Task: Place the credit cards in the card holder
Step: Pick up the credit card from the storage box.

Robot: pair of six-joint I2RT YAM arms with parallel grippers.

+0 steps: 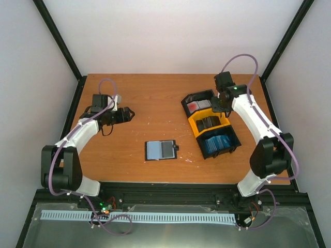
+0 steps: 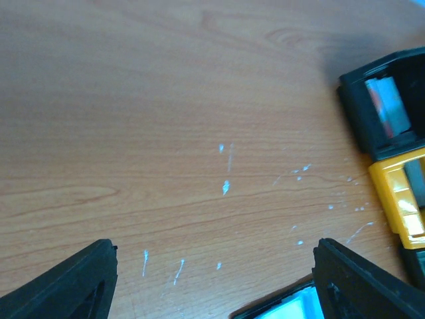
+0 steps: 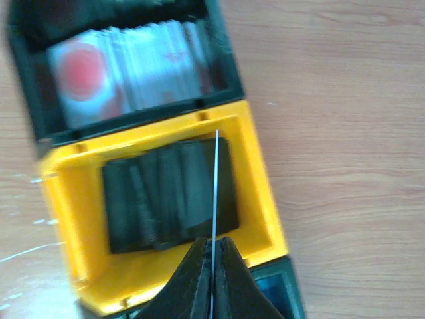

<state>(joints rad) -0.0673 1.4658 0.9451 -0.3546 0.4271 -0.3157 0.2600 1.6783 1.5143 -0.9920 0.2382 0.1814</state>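
Note:
My right gripper (image 3: 212, 249) is shut on a thin credit card (image 3: 216, 186), seen edge-on as a pale line. It hangs over the yellow tray (image 3: 255, 173), which holds a fan of dark grey cards (image 3: 166, 196). In the top view this gripper (image 1: 217, 105) sits above the row of trays. The black card holder (image 1: 161, 150) lies open mid-table, a light blue card showing in its left half. Its corner (image 2: 292, 307) shows at the bottom of the left wrist view. My left gripper (image 1: 128, 114) hovers open over bare wood at the left, its jaws (image 2: 214, 249) wide with nothing between them.
A black tray (image 1: 192, 99) with red-and-white cards (image 3: 119, 70) sits beyond the yellow tray (image 1: 195, 126). Another black tray (image 1: 235, 140) with light blue cards is nearer to me. Black frame posts rise at the table's back corners. White scratches mark the wood.

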